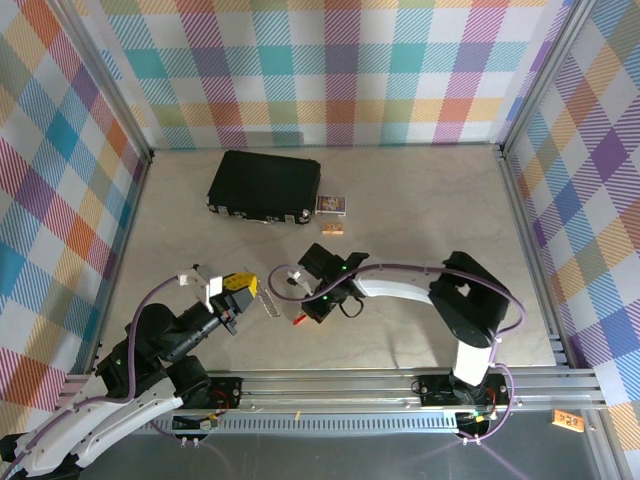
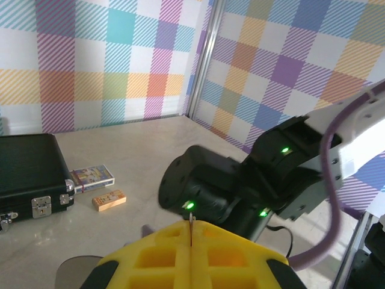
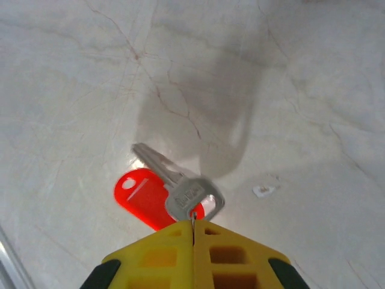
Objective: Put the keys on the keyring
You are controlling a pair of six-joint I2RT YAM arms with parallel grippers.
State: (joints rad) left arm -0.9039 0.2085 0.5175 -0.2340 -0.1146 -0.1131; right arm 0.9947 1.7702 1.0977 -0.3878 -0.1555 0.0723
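Two robot arms meet at the near middle of a pale marbled tabletop [image 1: 420, 200], a key and ring between them. The right gripper [image 3: 193, 232] has its yellow fingers pressed together on a thin grey metal ring [image 3: 212, 203]. The ring's wire runs straight into the seam between them. A silver key [image 3: 171, 180] hangs from that ring, its blade pointing far and left, its tip apparently on the table. Beneath it lies the red plastic keyring tag [image 3: 141, 195], flat on the surface.

Just to the left, the left gripper [image 2: 190, 232] is likewise clamped tight, with a sliver of metal standing edge-on in its seam. From above this appears to be a silvery chain [image 1: 268, 303], hanging down from the left gripper's tip, near the right gripper but apart.

The danger lies in how little metal each pinch has. The ring is gripped by a thin wire and could twist or slip out if the chain pulls against it off-line. That chain, held by its end, hangs limp and could not part the ring's coils. The two wrists also sit close, so a careless approach risks a knock. The dangling key may block the ring's opening.

Well beyond, at the far side, rest a black hard case [image 1: 265, 187], a small multicoloured card box [image 1: 331, 205] and a tan block [image 1: 333, 229].
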